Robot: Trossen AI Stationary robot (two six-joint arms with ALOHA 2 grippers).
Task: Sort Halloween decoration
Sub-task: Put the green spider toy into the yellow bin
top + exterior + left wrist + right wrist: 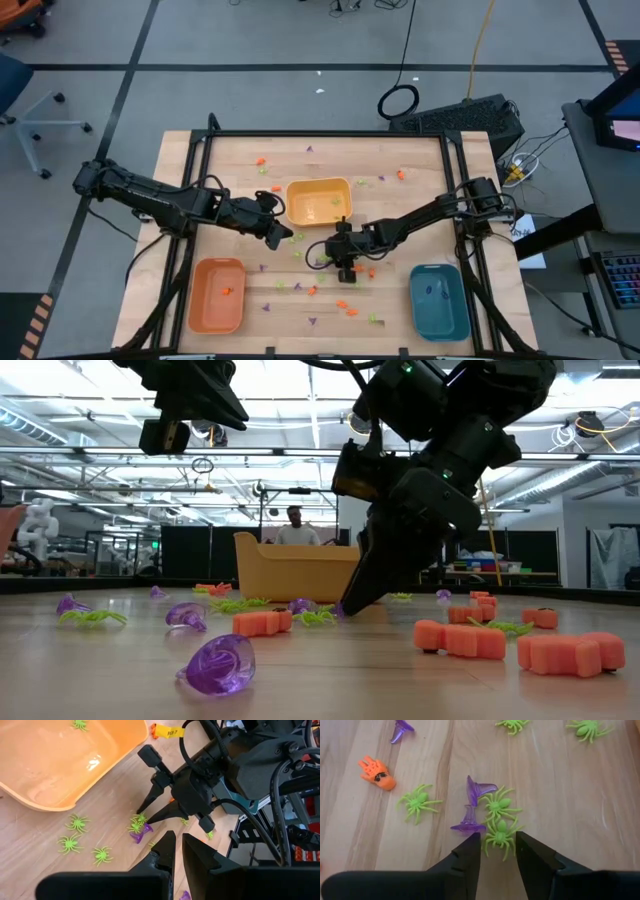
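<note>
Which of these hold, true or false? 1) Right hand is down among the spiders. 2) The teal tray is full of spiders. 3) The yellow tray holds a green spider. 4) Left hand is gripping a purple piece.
1) Right hand is down over a green spider on the table: true.
2) False: the teal tray holds only a couple of small dark pieces.
3) The yellow tray holds a spider: true.
4) False: the left hand is shut and holds nothing.

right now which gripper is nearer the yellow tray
Left. The left gripper sits just beside the yellow tray; the right gripper is farther, down among the green spiders.
</note>
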